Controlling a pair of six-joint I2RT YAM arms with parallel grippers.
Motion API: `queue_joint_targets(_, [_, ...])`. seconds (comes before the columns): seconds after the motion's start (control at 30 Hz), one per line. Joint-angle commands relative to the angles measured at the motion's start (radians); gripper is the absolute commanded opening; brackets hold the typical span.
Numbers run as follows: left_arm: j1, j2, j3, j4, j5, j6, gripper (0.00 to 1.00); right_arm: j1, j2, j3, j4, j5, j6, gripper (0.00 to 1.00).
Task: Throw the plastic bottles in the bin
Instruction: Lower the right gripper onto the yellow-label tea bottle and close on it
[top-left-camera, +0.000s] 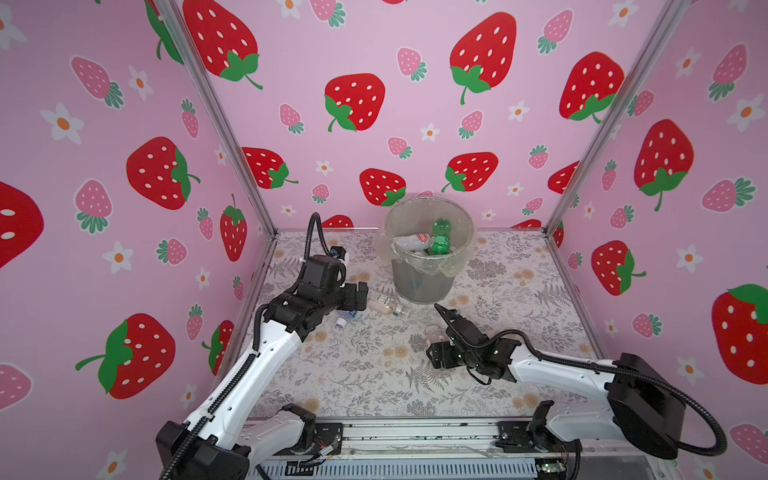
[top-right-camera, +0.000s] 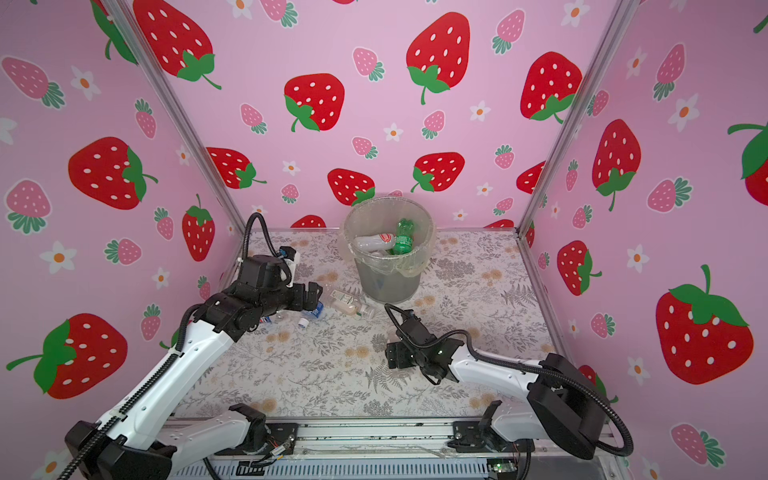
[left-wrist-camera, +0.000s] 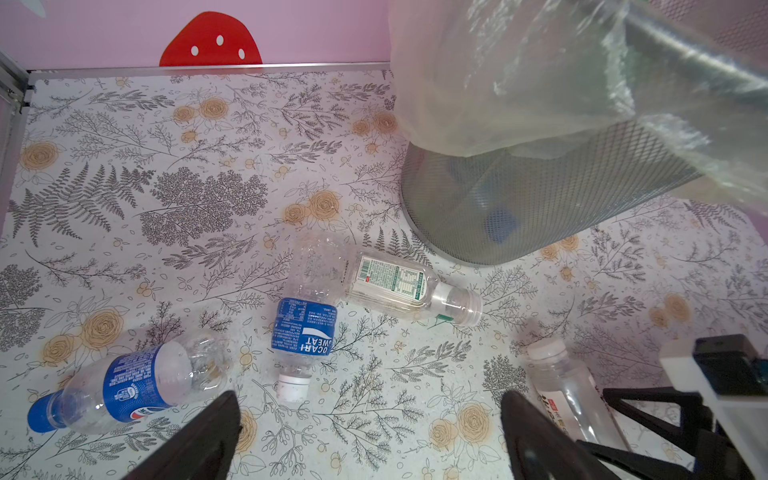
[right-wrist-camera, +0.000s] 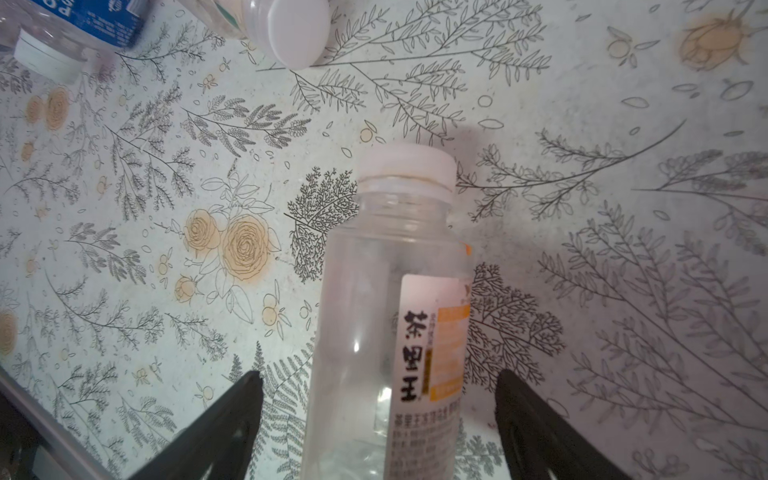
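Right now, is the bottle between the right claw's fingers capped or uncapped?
Capped. The clear bottle with the orange-and-white label has a white cap seated on its neck, seen in the right wrist view.

Blue-label bottle (left-wrist-camera: 305, 328) — "OCARI SWEAT"; clear bottle (right-wrist-camera: 361, 332) — "茶里王"

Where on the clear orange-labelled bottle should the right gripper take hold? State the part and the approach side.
Grip the straight labelled body of the orange-labelled bottle, not the narrower white-capped neck. It lies on its side on the table, so come from above and close across its width; the right gripper straddles it that way.
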Motion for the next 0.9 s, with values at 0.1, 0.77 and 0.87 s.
queue_joint_targets(0.1, [0.006, 0.000, 0.001, -0.017, -0.020, 0.006, 0.99, 0.013, 0.029, 0.021, 0.003, 0.025, 0.011, 0.88])
queue_joint_targets(0.77, [0.006, 0.004, 0.009, -0.031, -0.034, 0.006, 0.99, 0.012, 0.072, 0.032, -0.012, 0.035, 0.006, 0.57])
queue_joint_targets(0.87, [0.005, 0.005, 0.015, -0.040, -0.040, 0.004, 0.99, 0.012, 0.032, 0.022, -0.017, 0.044, 0.020, 0.56])
